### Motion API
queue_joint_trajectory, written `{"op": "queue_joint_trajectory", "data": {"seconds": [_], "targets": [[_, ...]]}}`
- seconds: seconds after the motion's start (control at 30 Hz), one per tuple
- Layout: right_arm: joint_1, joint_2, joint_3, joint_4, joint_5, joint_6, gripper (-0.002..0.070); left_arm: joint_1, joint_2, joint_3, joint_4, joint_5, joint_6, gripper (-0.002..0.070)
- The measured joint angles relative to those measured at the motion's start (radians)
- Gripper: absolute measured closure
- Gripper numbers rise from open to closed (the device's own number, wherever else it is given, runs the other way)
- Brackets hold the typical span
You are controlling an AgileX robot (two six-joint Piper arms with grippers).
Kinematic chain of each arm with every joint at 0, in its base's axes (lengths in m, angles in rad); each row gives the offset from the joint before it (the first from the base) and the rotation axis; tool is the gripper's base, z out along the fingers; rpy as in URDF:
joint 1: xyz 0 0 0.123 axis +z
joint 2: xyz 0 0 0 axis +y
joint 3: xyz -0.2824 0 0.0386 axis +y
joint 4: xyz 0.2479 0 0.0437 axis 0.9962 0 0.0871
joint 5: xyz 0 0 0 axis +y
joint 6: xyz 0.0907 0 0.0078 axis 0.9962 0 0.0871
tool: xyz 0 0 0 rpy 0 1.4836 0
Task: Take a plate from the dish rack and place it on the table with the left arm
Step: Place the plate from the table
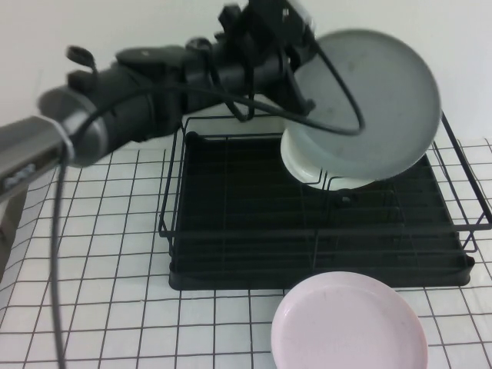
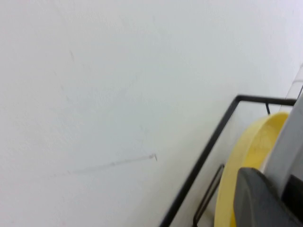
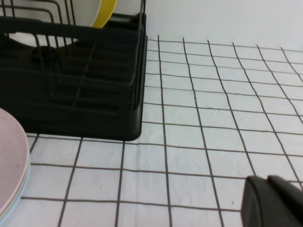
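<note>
Crowding the dish rack: white plate

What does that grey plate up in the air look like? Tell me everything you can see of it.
The plate is round, light grey and faintly speckled, with a low raised rim, and looks ceramic. It is lifted above the dish rack, tilted nearly upright with its face toward the camera. The left gripper holds it by its upper left edge, and a black cable crosses in front of it. Its lower edge overlaps a white plate still standing in the rack. The right gripper sits low over the table, far from it.
</note>
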Motion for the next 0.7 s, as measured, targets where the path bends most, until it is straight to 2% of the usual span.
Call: {"op": "queue_joint_trajectory", "data": {"seconds": [0.17,0.3,0.4,0.53,0.63,0.7], "targets": [[0.000,0.000,0.000,0.000,0.000,0.000,0.0679,-0.001,-0.110,0.000,0.002,0.007,-0.086,0.0668],[0.000,0.000,0.000,0.000,0.000,0.000,0.0679,-0.001,-0.193,0.000,0.125,0.012,-0.357,0.0670],[0.000,0.000,0.000,0.000,0.000,0.000,0.0679,-0.001,-0.262,-0.002,0.341,0.071,-0.709,0.0671],[0.000,0.000,0.000,0.000,0.000,0.000,0.0679,-0.001,-0.323,-0.002,0.658,0.287,-1.122,0.0671],[0.000,0.000,0.000,0.000,0.000,0.000,0.0679,-0.001,-0.333,-0.002,0.828,0.469,-1.290,0.0671],[0.000,0.000,0.000,0.000,0.000,0.000,0.0679,-0.001,-0.333,-0.002,0.903,0.562,-1.350,0.0671]]}}
